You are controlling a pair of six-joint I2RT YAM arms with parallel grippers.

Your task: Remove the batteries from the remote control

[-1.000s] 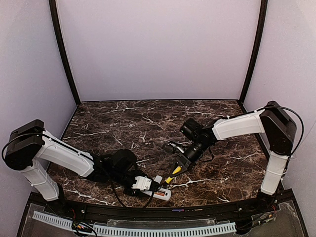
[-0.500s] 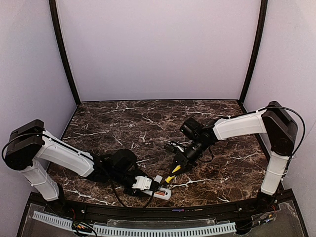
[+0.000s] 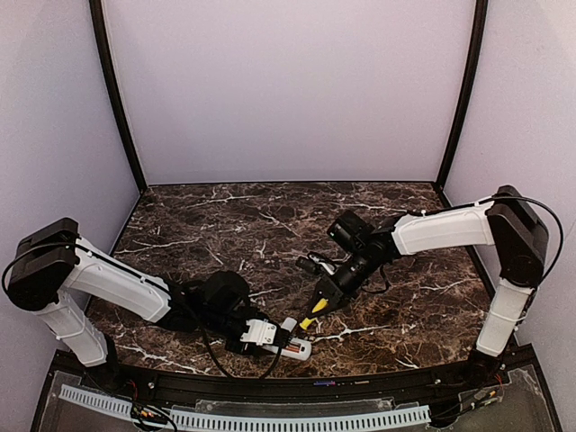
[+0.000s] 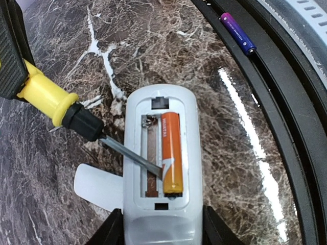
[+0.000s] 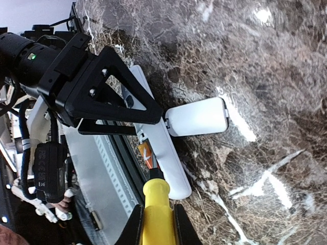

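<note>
Left wrist view: left pincer clamps the remote control on the worktop; one orange battery sits in its recess, print unreadable. Right pincer clamps a screwdriver, blade inside that recess. White cover lies just beside the remote.

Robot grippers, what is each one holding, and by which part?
Left gripper: the slim white plastic remote control, clamped across its sides at one end. Right gripper: the yellow-handled screwdriver, by its yellow handle.
</note>
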